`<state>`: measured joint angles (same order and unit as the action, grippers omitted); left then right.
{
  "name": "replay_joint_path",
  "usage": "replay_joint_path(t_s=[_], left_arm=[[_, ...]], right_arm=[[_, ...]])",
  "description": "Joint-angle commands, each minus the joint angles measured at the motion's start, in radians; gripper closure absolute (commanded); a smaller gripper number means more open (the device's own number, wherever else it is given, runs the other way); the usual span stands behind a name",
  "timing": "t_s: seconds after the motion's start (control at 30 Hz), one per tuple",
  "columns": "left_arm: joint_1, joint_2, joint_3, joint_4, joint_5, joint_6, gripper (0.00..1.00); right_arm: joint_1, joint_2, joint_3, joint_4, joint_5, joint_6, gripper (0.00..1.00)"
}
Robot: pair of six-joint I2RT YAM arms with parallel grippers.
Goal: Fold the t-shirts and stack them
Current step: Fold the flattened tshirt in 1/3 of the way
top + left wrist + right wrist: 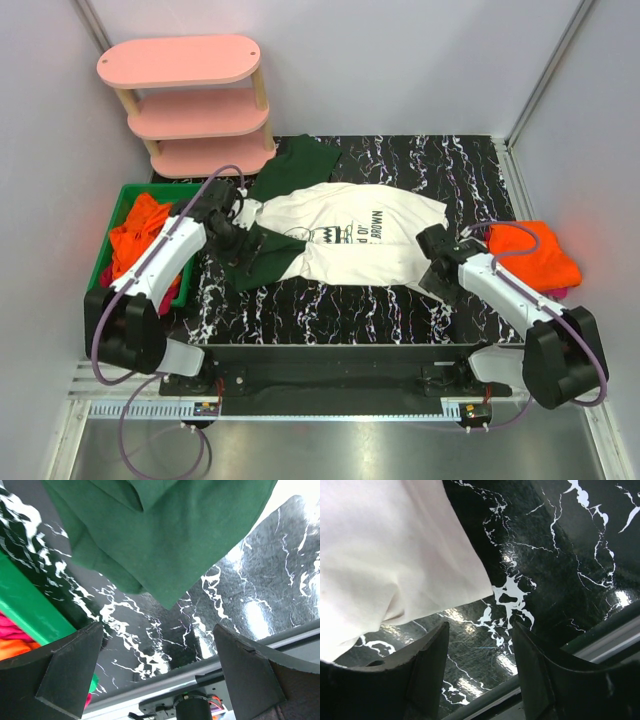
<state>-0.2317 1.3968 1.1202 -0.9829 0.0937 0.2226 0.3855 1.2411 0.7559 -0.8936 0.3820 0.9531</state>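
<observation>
I am holding the left pincer [226, 226] wide open and empty by the shirt's [350, 240] green sleeve [165, 540], the right pincer [480, 640] part open and empty at its hem [385, 555], apparently lining up a fold.

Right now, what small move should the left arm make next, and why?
Probably ease the left arm forward and shut its jaws on the green sleeve: they stand open and empty, the sleeve lies just ahead, and the shirt lies unfolded.
</observation>
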Motion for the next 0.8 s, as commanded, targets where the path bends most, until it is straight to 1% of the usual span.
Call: replay_joint_path(t_s=[0.0, 0.17, 0.27, 0.3, 0.37, 0.43, 0.6, 0.77], left_arm=[[-0.003, 0.03, -0.016, -0.014, -0.049, -0.023, 0.01], [-0.003, 0.076, -0.028, -0.011, -0.086, -0.037, 0.01], [-0.003, 0.088, -0.031, 0.0, -0.077, -0.049, 0.01], [-0.003, 0.09, -0.031, 0.006, -0.08, -0.055, 0.01], [-0.003, 0.09, -0.031, 0.012, -0.083, -0.055, 0.02], [-0.003, 0.09, -0.034, 0.021, -0.092, -0.058, 0.02], [-0.003, 0.076, -0.048, 0.041, -0.121, -0.066, 0.02], [-0.003, 0.073, -0.062, 0.05, -0.129, -0.074, 0.02]], right_arm=[[0.01, 0.046, 0.02, -0.036, 0.044, 0.041, 0.4], [0.01, 0.11, 0.033, -0.028, 0.055, 0.052, 0.41], [0.01, 0.136, 0.02, -0.005, 0.055, 0.056, 0.44], [0.01, 0.145, 0.019, 0.001, 0.057, 0.064, 0.48], [0.01, 0.149, 0.01, 0.018, 0.06, 0.07, 0.51], [0.01, 0.149, 0.002, 0.027, 0.077, 0.096, 0.53], [0.01, 0.144, -0.029, 0.059, 0.109, 0.125, 0.52], [0.01, 0.152, -0.023, 0.064, 0.116, 0.134, 0.47]])
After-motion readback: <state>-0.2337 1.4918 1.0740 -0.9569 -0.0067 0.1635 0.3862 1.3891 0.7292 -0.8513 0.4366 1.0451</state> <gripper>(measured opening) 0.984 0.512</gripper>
